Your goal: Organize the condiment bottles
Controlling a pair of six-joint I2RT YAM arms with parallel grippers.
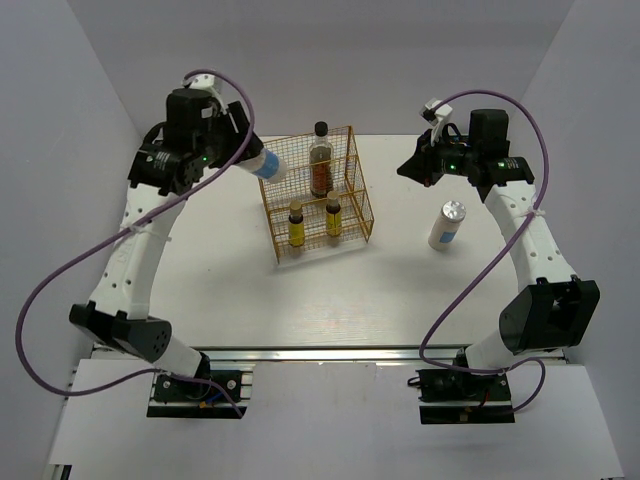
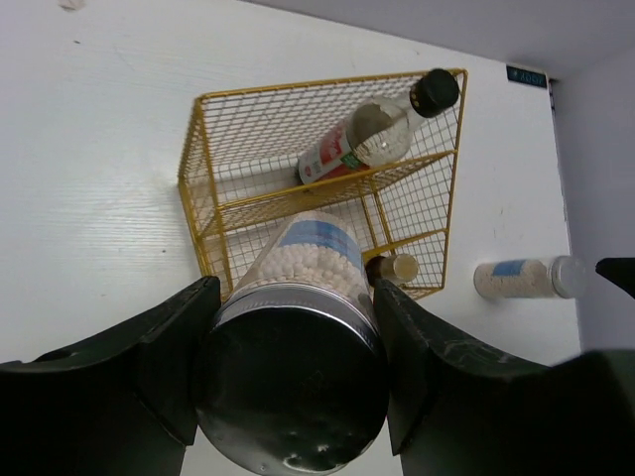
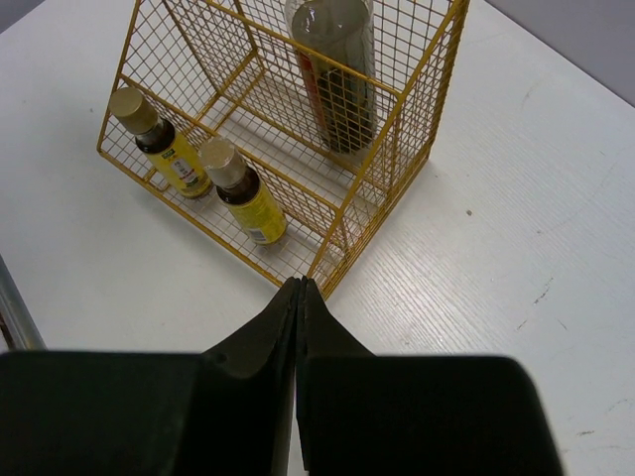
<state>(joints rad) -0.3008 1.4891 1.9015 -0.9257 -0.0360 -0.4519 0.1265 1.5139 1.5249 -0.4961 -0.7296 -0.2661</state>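
Left hand (image 1: 250,158) clamps the white bottle (image 1: 270,167) tilted, base toward 4 o'clock over the rack (image 3: 179,59); right hand (image 3: 300,288) pressed together.

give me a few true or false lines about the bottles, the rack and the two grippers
1. The left gripper holds a white bottle. True.
2. The right gripper is open. False: its fingers are pressed together, holding nothing.
3. Two small yellow bottles stand in the rack. True.
4. The tall dark bottle is outside the rack. False: it is inside, behind the yellow ones.
5. Another white bottle is on the table, right of the rack. True.
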